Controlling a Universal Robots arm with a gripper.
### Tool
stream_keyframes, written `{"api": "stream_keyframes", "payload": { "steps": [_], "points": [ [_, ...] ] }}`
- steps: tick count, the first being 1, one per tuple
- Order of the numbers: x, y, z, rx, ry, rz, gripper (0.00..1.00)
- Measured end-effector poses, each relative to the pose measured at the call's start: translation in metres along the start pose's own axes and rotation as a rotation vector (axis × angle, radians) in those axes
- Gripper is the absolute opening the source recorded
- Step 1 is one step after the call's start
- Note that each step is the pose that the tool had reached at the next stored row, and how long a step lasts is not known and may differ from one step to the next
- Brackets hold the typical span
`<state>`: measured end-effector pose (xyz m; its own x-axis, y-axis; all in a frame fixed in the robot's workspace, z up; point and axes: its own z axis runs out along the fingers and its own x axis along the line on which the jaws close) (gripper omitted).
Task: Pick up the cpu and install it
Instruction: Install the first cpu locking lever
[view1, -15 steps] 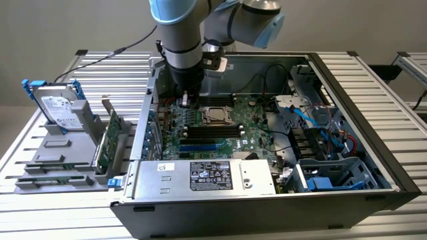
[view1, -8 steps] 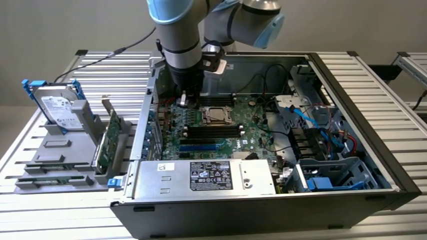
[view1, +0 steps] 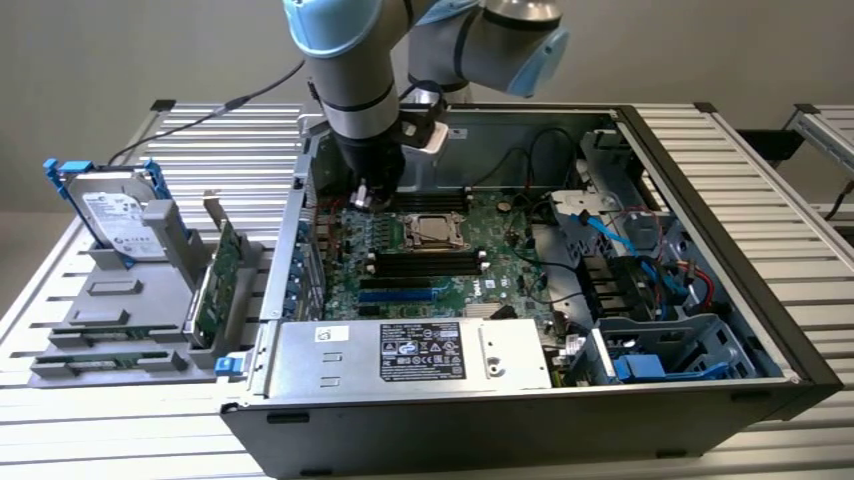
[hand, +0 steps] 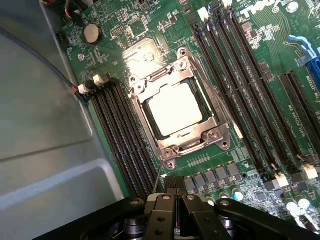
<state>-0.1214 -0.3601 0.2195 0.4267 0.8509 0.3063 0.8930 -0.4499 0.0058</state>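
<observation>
On a slatted counter (view1: 774, 150) an open computer case (view1: 534, 430) lies on its side, and the arm (view1: 354, 80) reaches down into it from above. Well apart, at the exterior view's left, a grey rack (view1: 114, 300) carries a hard drive (view1: 118, 220) and green cards (view1: 214, 290).

Inside the case we see the motherboard (view1: 454, 285), and at its middle the socket frame (hand: 220, 132) with the cpu (hand: 175, 107) lying flat inside it, silver top up. In the exterior view the cpu (view1: 430, 232) sits between two banks of dark memory slots (view1: 427, 263).

The claw (view1: 370, 195) hangs low over the board, just beside the socket on the exterior view's left. From the wrist we see the claw (hand: 175, 187) pinched fully together with nothing between its fingers, its tips above the memory slots (hand: 125, 140) and near the frame's corner.

We judge the pick-up and placing done, since the chip rests in its socket, and the work stands at the securing end of the install. Whether the frame is latched we cannot tell. Any move here calls for a small, slow motion, because the tips sit close to the slots, the frame and a thin lever (hand: 158, 180).
</observation>
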Motion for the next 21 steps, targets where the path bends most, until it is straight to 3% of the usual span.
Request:
{"api": "stream_keyframes", "payload": {
  "steps": [1,2,3,9,13,18,21],
  "points": [
    [-0.0005,-0.0015,-0.0006,-0.0014,0.0259,0.047,0.11],
    [-0.0009,-0.0025,-0.0012,-0.0109,0.0423,0.105,0.11],
    [-0.0012,-0.0032,-0.0016,-0.0164,0.052,0.142,0.11],
    [-0.0018,-0.0048,-0.0021,-0.026,0.0686,0.202,0.11],
    [-0.0022,-0.0055,-0.0023,-0.0363,0.0776,0.247,0.11],
    [-0.0029,-0.0069,-0.0025,-0.0489,0.0826,0.29,0.11],
    [-0.0033,-0.0075,-0.0026,-0.0516,0.0896,0.311,0.11]
  ]
}}
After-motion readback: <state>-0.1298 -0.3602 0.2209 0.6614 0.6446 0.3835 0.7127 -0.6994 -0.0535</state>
